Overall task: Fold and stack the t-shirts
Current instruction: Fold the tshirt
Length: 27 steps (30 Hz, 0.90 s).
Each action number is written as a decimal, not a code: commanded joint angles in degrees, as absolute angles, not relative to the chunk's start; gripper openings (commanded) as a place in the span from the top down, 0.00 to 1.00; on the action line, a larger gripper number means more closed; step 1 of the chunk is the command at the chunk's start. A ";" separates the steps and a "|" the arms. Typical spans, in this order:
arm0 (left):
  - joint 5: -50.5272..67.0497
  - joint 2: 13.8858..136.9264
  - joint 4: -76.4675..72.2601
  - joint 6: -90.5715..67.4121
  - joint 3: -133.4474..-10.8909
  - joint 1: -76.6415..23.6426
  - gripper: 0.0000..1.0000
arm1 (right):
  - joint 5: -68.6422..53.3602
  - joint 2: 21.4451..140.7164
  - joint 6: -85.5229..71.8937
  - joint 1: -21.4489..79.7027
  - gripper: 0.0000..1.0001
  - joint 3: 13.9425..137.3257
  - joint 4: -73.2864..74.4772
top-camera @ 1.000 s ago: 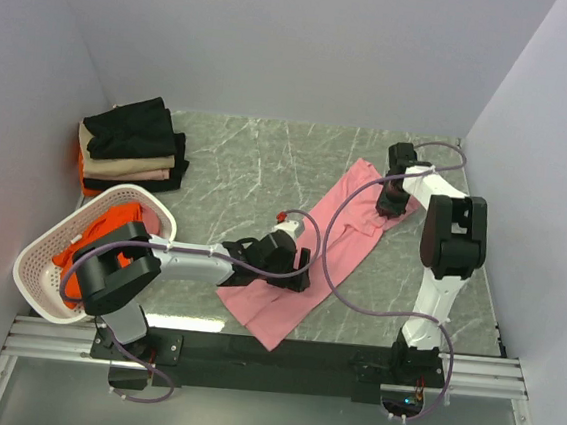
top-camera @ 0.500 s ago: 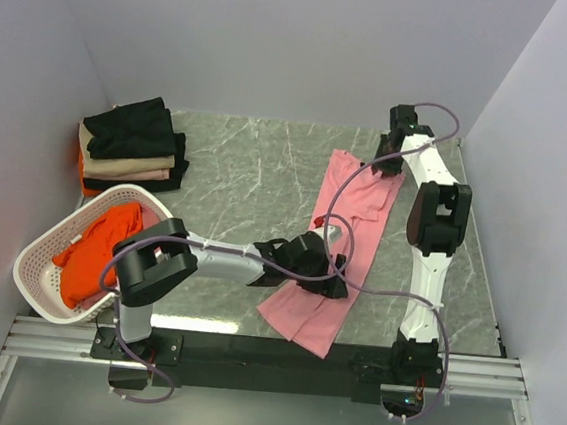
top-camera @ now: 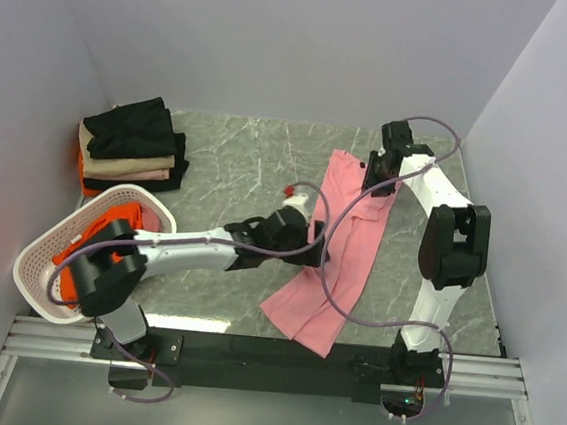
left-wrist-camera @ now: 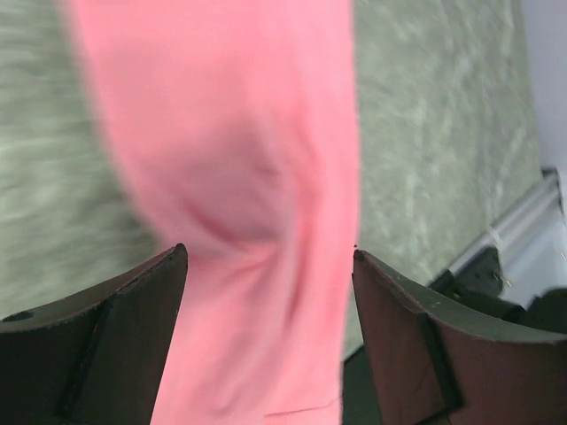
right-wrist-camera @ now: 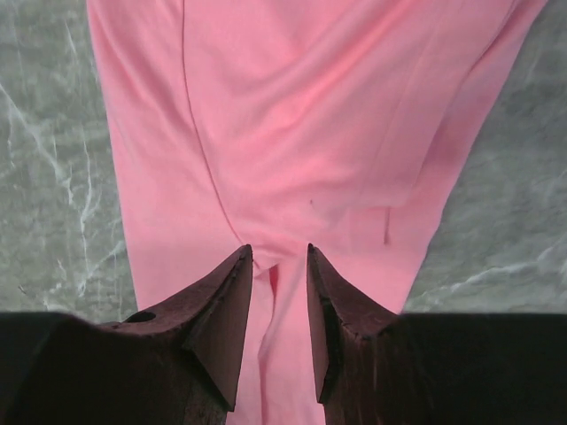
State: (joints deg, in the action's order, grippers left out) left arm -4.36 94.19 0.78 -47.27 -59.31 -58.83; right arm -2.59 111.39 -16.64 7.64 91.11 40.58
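The pink t-shirt (top-camera: 356, 245) stretches from near centre to far right: right gripper (right-wrist-camera: 279, 252) narrowly parted over its far end, grip unclear; left gripper (left-wrist-camera: 266, 257) wide open, empty, above its middle.

Left tool (left-wrist-camera: 267, 255) spread wide, right tool (right-wrist-camera: 278, 250) narrowly parted.

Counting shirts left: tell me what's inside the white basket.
An orange-red t-shirt lies bunched in the white basket. The left arm covers part of it; anything beneath the shirt is hidden.

walls (top-camera: 280, 41): plain pale lilac | tabletop (top-camera: 238, 158): grey-green marble, white veins | light: even, soft shadows
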 commanded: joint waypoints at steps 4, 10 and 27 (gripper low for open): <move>-10.02 84.03 5.27 -46.41 -52.30 -53.18 0.18 | -0.18 111.53 -18.54 10.37 0.62 86.48 37.79; -11.42 75.60 7.99 -45.79 -48.26 -48.61 0.18 | -0.35 115.31 -20.56 11.69 0.62 88.58 36.65; -11.69 62.32 13.88 -43.77 -44.12 -39.64 0.16 | -0.61 129.28 -21.88 14.32 0.61 103.97 39.81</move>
